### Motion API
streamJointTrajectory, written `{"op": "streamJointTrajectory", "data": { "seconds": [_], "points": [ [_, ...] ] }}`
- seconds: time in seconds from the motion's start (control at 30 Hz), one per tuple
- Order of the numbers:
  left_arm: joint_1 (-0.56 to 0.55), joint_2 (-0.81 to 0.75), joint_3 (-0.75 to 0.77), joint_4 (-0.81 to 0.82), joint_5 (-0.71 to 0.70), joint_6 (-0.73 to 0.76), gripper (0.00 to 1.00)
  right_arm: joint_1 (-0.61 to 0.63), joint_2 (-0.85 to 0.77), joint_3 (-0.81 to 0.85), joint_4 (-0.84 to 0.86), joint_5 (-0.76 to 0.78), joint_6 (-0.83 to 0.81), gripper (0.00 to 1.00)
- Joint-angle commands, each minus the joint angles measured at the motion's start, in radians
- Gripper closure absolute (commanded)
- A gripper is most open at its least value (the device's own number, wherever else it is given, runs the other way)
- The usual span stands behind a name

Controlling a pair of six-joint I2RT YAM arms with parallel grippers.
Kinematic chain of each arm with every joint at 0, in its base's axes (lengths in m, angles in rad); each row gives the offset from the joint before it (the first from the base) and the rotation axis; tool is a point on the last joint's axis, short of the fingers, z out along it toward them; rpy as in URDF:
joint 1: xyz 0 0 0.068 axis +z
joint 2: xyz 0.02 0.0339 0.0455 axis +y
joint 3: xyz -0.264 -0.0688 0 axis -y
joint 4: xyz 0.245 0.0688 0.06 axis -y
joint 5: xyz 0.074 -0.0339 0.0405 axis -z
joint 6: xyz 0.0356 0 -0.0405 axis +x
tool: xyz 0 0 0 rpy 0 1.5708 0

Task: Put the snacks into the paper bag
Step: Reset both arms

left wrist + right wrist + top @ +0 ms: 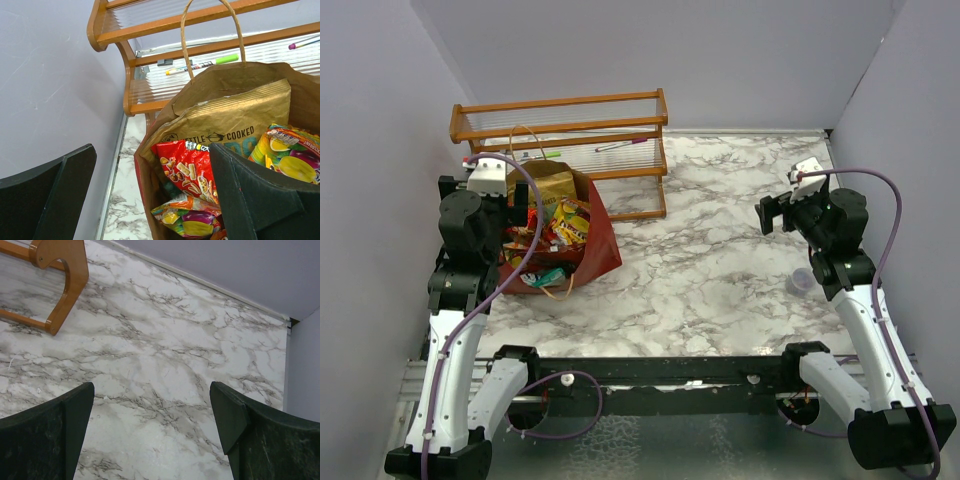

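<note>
Packing looks basically done: snacks (570,222) sit inside the paper bag (603,245) at table (720,260) left, left gripper (152,150) wide, empty over its mouth, right gripper (152,387) wide, empty over marble, so next is probably lifting clear without snagging the handle (183,40).

The paper bag (602,245) was dark red outside and tan within. Among the snacks (565,222), the big packet (235,122) was dull gold with dark lettering and a teal patch. At its 7 o'clock, a red packet (185,167) carried a print of pale biscuit shapes. At its 4 o'clock, a yellow-orange packet (287,160) showed purple. The table (720,270) was white marble veined in grey, and the rack (560,125) was orange-brown wood. The cup (800,282), at the table's 3 o'clock, was translucent purple. The left gripper (152,155) and right gripper (152,390) were black.
</note>
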Motion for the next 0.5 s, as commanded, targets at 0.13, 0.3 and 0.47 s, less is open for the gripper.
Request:
{"op": "streamJointTrajectory", "data": {
  "seconds": [0.13, 0.3, 0.47],
  "points": [
    [0.006, -0.018, 0.009, 0.007, 0.018, -0.006, 0.01, -0.009, -0.005, 0.02, 0.017, -0.033, -0.014, 0.01],
    [0.006, -0.016, 0.009, 0.01, 0.021, -0.01, 0.01, -0.01, 0.0, 0.022, 0.011, -0.049, -0.015, 0.01],
    [0.006, -0.019, 0.017, 0.018, 0.017, -0.018, 0.01, -0.011, 0.003, 0.028, 0.002, -0.067, -0.015, 0.01]
  ]
}}
